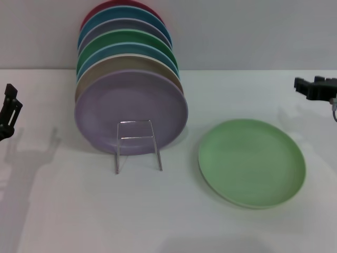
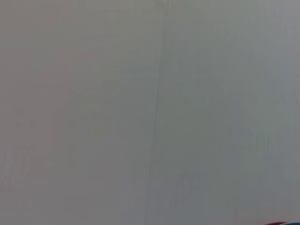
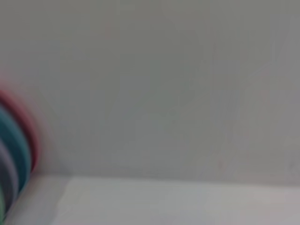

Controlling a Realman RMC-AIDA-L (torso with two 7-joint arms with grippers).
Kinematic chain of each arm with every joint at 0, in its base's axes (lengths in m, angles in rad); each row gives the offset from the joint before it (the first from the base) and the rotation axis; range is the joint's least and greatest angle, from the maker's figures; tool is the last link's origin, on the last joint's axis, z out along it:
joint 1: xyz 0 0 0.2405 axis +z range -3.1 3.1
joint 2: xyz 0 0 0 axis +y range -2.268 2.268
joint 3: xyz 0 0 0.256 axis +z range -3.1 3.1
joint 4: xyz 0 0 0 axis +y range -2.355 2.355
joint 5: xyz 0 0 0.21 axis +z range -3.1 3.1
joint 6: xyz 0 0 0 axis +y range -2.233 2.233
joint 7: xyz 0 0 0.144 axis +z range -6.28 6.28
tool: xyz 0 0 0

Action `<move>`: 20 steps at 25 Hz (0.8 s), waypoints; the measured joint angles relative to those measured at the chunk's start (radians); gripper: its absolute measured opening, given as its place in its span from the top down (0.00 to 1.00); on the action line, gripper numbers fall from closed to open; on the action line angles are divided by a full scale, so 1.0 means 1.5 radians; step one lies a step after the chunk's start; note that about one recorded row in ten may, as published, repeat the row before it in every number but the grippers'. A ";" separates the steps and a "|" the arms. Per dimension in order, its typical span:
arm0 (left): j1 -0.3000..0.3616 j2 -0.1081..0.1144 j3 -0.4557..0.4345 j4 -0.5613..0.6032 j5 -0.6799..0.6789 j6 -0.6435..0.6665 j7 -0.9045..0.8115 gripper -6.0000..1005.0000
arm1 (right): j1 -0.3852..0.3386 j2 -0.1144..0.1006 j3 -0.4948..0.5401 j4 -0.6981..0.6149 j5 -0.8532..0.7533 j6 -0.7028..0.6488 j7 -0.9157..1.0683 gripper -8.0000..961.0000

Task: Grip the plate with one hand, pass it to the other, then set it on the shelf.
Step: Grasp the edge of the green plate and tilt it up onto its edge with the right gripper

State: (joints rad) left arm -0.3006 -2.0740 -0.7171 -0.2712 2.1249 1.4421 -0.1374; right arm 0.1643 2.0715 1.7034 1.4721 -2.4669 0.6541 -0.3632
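Observation:
The light pastel-green plate (image 1: 251, 161) lies flat on the white table, right of centre in the head view. The silver wire shelf (image 1: 138, 145) stands left of it, its upright front loop facing me. Several coloured plates stand on edge in it, a lilac plate (image 1: 131, 109) foremost. My left gripper (image 1: 9, 112) hangs at the far left edge, well away from the plate. My right gripper (image 1: 315, 87) hovers at the far right edge, above and behind the plate, touching nothing. Neither wrist view shows the light green plate.
Behind the lilac plate stand tan, blue, darker green (image 1: 131, 39), grey-lilac, teal and red plates (image 1: 118, 6). Their red and teal rims show in the right wrist view (image 3: 18, 140). A grey wall (image 2: 150, 112) backs the table.

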 joint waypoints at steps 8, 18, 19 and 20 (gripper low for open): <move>0.002 0.001 -0.001 0.000 0.000 0.004 -0.003 0.17 | 0.078 -0.002 0.156 0.034 -0.009 0.312 0.005 0.51; 0.006 0.001 -0.002 -0.001 0.000 0.008 -0.004 0.17 | 0.203 -0.025 0.270 -0.087 -0.106 0.458 -0.004 0.51; 0.007 0.001 -0.002 -0.001 0.000 0.008 -0.004 0.17 | 0.210 -0.028 0.271 -0.094 -0.107 0.462 -0.005 0.51; 0.008 0.001 -0.002 -0.001 0.000 0.008 -0.004 0.17 | 0.216 -0.030 0.271 -0.100 -0.110 0.467 -0.005 0.51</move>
State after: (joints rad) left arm -0.2885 -2.0721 -0.7195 -0.2730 2.1244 1.4541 -0.1427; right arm 0.4886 2.0262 2.1095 1.3226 -2.6325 1.3542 -0.3703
